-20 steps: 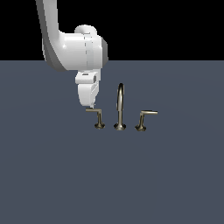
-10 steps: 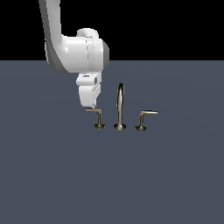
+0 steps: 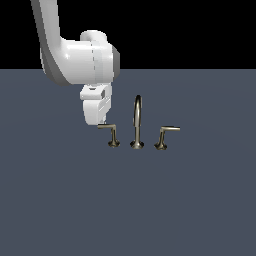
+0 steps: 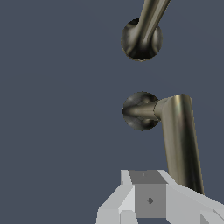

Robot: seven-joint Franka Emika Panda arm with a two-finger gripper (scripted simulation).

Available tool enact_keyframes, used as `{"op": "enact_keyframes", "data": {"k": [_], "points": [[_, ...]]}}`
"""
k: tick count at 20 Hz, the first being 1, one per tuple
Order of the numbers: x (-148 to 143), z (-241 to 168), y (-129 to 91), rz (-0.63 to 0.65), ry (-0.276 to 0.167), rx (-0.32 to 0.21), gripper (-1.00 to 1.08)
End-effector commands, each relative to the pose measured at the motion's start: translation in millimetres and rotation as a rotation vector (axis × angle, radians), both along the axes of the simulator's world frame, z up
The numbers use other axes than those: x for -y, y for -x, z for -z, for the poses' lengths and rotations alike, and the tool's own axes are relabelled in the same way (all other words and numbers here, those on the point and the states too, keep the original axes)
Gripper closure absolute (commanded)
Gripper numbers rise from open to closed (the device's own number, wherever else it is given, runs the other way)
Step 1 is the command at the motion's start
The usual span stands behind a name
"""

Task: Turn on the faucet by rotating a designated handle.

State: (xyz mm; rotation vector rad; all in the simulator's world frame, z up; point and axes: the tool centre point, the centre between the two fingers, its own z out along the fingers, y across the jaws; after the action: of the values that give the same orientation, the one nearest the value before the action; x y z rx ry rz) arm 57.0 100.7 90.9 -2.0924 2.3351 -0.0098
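The faucet (image 3: 137, 120) is a small brass-grey set on the dark floor, with a tall arched spout in the middle and a lever on each side. The handle (image 3: 107, 127) is the lever on the exterior view's left, its thin arm pointing left off a slim stem. My gripper (image 3: 103, 123) hangs from the white arm just behind the outer end of that arm, touching or almost touching it. In the wrist view the handle (image 4: 179, 140) runs down beside my gripper (image 4: 149, 200), whose fingers form one block with no gap. The spout's base (image 4: 141, 39) lies beyond.
The mirror-image lever (image 3: 167, 129) stands on the exterior view's right of the spout, its arm pointing right. A flat dark grey floor (image 3: 150, 210) spreads around the faucet. The white arm (image 3: 75, 60) rises up and left out of the picture.
The white hand has drifted slightly toward the exterior view's left, staying at the handle's outer end. The handle's arm shows no visible turn.
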Motion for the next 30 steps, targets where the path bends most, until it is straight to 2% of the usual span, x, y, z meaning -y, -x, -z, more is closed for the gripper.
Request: {"op": "enact_keyframes", "data": {"k": [1, 2, 18, 20, 30], "points": [[-8.1, -0.1, 9.5, -0.007, 0.0, -0.009, 1.08], [-0.3, 0.0, 1.4, 0.002, 0.0, 0.001, 1.08], [-1.0, -0.1, 53.4, -0.007, 0.0, -0.009, 1.08], [-1.7, 0.1, 46.2, -0.006, -0.004, 0.0, 1.08], [28.1, -0.1, 71.9, -0.007, -0.001, -0.007, 1.08]]}}
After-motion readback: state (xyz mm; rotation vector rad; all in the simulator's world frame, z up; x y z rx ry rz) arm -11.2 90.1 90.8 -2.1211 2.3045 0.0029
